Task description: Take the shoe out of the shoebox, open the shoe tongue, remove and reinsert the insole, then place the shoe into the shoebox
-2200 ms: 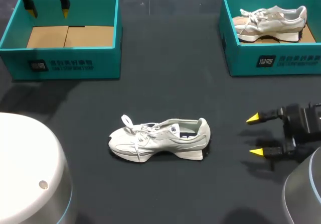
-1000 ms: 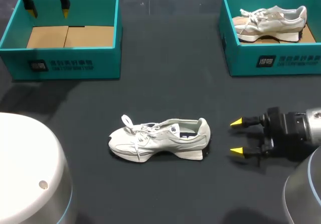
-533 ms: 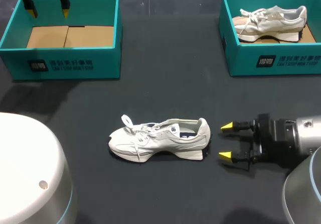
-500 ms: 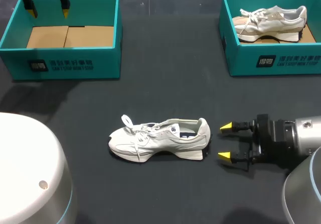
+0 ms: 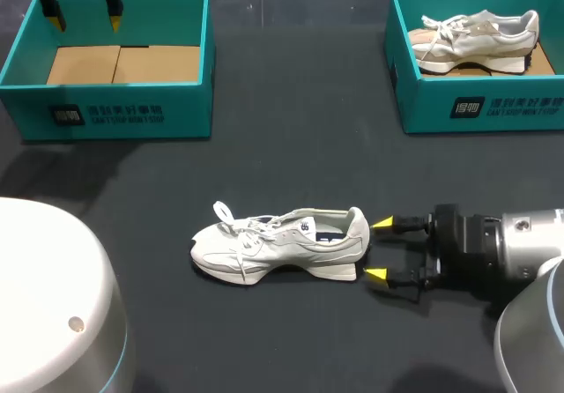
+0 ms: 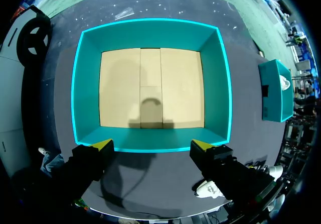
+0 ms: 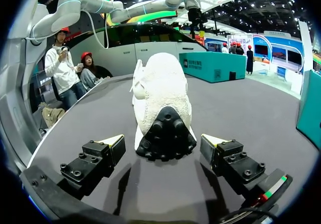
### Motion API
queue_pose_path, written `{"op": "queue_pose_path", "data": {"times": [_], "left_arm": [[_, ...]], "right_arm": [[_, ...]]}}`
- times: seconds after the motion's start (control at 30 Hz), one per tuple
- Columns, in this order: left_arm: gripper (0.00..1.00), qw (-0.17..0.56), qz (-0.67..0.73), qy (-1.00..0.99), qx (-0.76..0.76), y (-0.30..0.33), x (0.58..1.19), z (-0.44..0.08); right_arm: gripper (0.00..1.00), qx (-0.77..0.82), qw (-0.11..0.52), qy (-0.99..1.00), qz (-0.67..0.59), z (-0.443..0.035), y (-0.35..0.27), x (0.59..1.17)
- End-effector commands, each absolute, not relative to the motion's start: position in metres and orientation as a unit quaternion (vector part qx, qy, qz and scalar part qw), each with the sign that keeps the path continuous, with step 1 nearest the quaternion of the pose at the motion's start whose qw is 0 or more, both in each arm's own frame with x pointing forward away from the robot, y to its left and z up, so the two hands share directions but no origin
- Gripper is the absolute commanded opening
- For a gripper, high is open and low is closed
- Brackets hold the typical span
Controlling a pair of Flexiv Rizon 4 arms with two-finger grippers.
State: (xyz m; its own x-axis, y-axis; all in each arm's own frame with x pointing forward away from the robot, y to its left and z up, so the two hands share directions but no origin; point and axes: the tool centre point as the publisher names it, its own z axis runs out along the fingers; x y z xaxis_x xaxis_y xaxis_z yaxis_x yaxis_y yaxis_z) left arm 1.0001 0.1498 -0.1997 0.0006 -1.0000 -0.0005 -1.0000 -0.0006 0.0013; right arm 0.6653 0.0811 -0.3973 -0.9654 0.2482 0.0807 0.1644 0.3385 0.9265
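A pale grey-white shoe lies on its sole in the middle of the dark worktop, toe towards my left and heel towards my right, laces loose over the front; a small tag with dark print sits on its tongue, too small to make out; the right tool lies low at the heel end with its yellow tips spread wide, one to either side of the heel and just beside it; in the right wrist view the shoe points away with its black studded heel sole between the parted fingers of the right tool, neither finger touching it; the left tool hangs open over the far left corner of the left shoebox, a teal carton with a bare cardboard floor; in the left wrist view the left tool has its spread tips over one wall of that left shoebox; the right shoebox, also teal, holds a second shoe of the same kind; each box carries a black printed mark and a line of characters on its front wall.
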Motion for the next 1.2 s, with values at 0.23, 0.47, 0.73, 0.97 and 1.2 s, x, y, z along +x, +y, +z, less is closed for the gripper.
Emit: {"op": "queue_pose_path", "data": {"times": [0.23,0.47,0.73,0.97,1.2], "left_arm": [[1.00,0.000,-0.001,-0.707,0.707,0.150,1.000,-0.200],[1.00,0.000,-0.001,-0.707,0.707,0.150,1.000,-0.200],[1.00,0.000,-0.001,-0.707,0.707,0.150,1.000,-0.200],[1.00,0.000,-0.001,-0.707,0.707,0.150,1.000,-0.200],[1.00,0.000,-0.001,-0.707,0.707,0.150,1.000,-0.200]], "right_arm": [[1.00,0.126,0.030,0.820,0.558,-0.406,0.105,0.674],[1.00,0.125,0.020,0.821,0.556,-0.409,0.113,0.678],[1.00,0.122,0.013,0.823,0.555,-0.409,0.121,0.680],[1.00,0.127,0.018,0.825,0.550,-0.406,0.115,0.679],[1.00,0.126,0.008,0.827,0.548,-0.407,0.105,0.681]]}}
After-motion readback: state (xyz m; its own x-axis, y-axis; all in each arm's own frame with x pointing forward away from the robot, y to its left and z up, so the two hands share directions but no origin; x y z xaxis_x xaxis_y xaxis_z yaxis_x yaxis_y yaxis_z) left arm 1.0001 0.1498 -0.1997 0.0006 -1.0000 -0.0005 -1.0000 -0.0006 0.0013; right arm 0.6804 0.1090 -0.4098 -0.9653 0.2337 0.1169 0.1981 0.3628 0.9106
